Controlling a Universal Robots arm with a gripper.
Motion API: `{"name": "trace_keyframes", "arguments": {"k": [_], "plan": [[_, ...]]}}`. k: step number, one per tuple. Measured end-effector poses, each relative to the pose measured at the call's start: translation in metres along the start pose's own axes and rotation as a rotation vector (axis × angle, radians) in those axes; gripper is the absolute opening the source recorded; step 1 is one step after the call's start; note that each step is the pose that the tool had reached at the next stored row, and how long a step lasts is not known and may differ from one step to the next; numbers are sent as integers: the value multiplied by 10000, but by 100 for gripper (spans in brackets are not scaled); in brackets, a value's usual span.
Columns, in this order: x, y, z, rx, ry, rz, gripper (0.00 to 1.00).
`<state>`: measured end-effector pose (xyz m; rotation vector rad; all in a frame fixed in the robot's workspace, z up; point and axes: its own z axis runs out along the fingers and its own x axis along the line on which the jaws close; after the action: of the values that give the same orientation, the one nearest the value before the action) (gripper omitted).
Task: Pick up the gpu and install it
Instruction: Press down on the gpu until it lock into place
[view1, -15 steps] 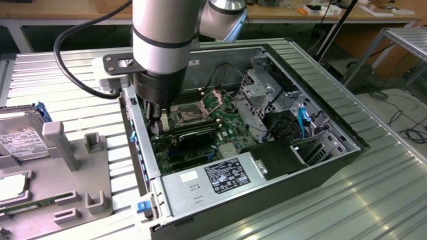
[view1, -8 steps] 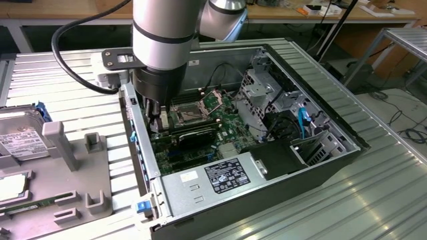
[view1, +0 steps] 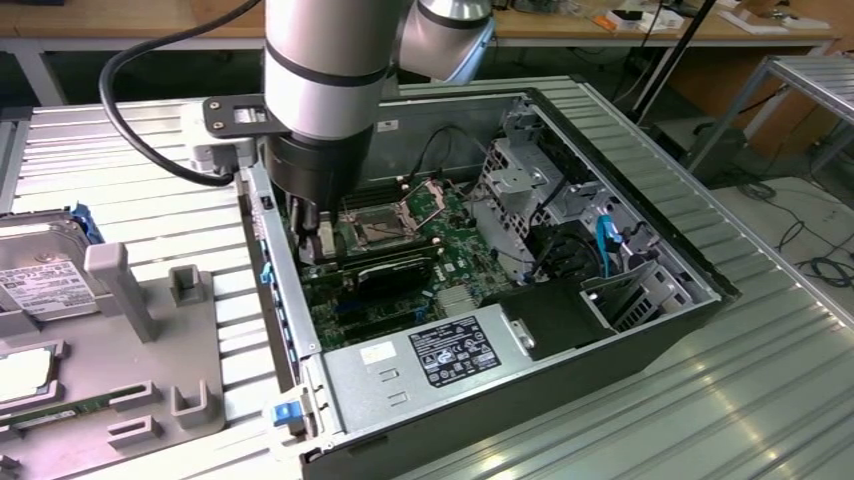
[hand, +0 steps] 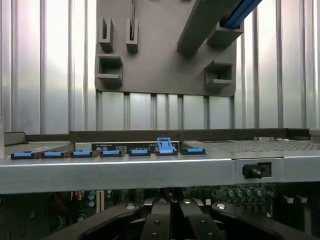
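The end effector (view1: 312, 232) reaches down inside the open computer case (view1: 641, 215), fingers drawn fully together at the near wall; they grip nothing. The gpu (view1: 387, 272) lies seated on the motherboard (view1: 427, 205) just beside it. The power supply (view1: 447, 352) carries an unreadable label. A grey fixture tray (view1: 160, 340) and hard drive (view1: 40, 275) rest on the ribbed metal worktop (view1: 747, 390).

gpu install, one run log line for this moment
gripper: shut, down inside computer case | gpu: lying low over motherboard | holder tray: beside case
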<state>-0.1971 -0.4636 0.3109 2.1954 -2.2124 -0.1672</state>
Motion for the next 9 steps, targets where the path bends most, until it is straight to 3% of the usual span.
{"name": "trace_keyframes", "arguments": {"k": [5,6,9], "plan": [[-1,9,-21,-7,-5,17,11],[0,17,-14,73,-3,14,11],[8,39,7,183,1,6,11]]}}
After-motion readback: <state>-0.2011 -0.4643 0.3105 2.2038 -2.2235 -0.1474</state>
